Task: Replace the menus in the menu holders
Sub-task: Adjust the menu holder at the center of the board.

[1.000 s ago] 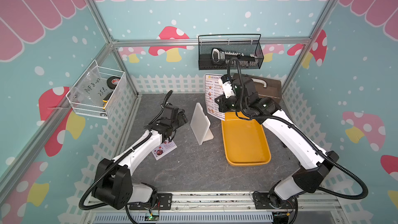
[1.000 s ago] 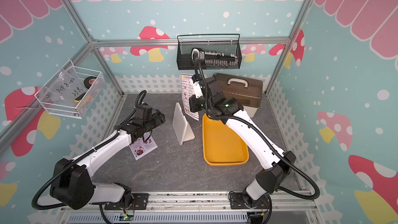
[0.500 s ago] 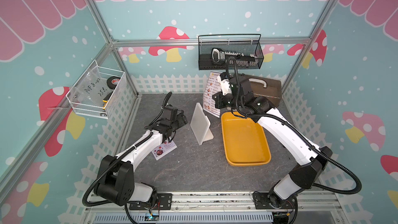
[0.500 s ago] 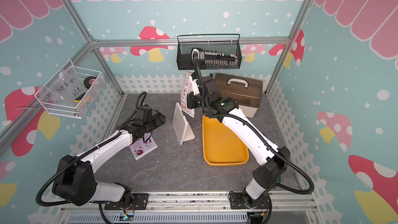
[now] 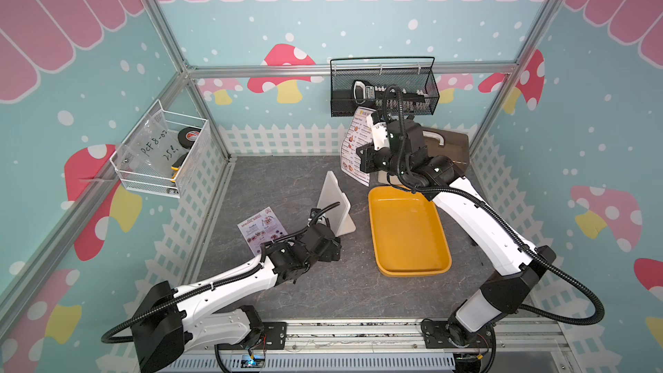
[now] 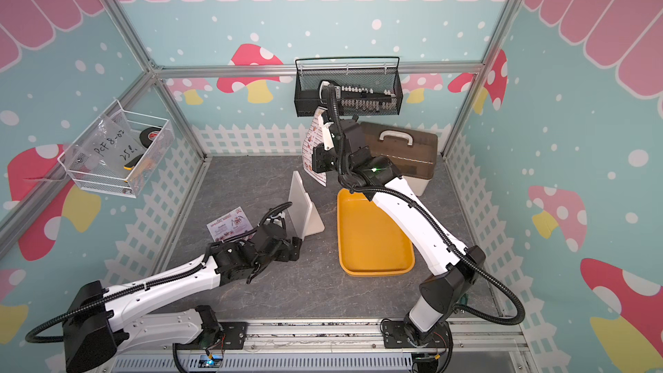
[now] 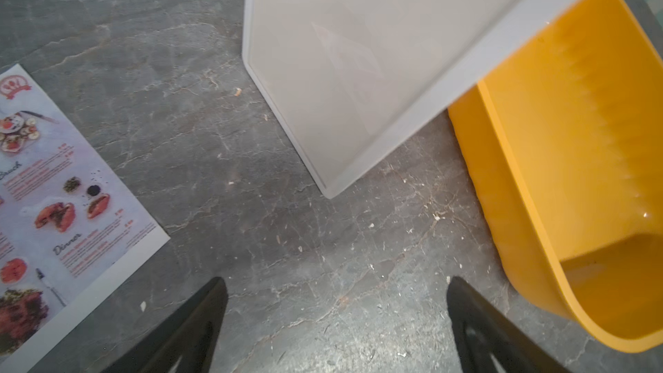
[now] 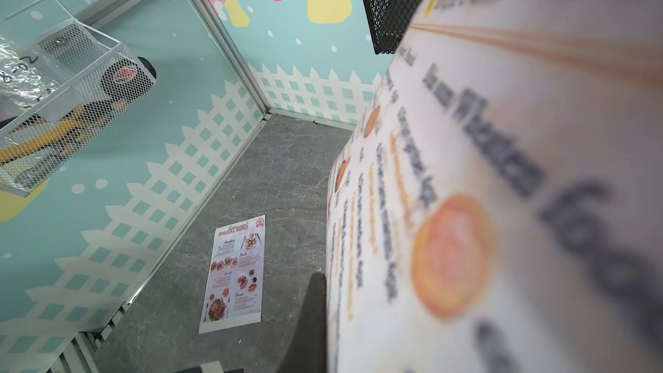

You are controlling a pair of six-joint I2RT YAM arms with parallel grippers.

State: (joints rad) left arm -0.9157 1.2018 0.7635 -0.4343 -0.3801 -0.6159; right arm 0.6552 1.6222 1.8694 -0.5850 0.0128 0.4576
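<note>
Menus are split up right now: the pinkish Special Menu sheet (image 5: pixel 260 228) is lying flat and face up on the grey floor (image 5: pixel 287 181) over by the left fence wall, all of it readable from the right wrist camera (image 8: pixel 236 274). The white Dim Sum menu (image 5: pixel 356 145) is up in the air at the back, just under the black mesh basket (image 5: pixel 384 87). The right claw (image 5: pixel 360 161) is clamped on that sheet, and in the right wrist view the paper (image 8: pixel 466 209) bows out right in front of the lens, super blurry, with one dark finger (image 8: pixel 315 299) poking up along its edge. The menu holder (image 5: pixel 333 199) stands upright mid-floor, leaning back a bit on its flat foot, between the Special Menu sheet and the yellow tray (image 5: pixel 405 231). It's just beside the tray, with a sliver of floor between them in both top views. From the left wrist camera the holder's front (image 7: pixel 341 48) looks plain white. The left claw (image 5: pixel 333 247) sits low over the floor on the near side of the holder, jaws spread wide with only bare floor between them (image 7: pixel 336 281). A brown box with a handle (image 5: pixel 448 141) sits in the back right corner behind the right arm.
</note>
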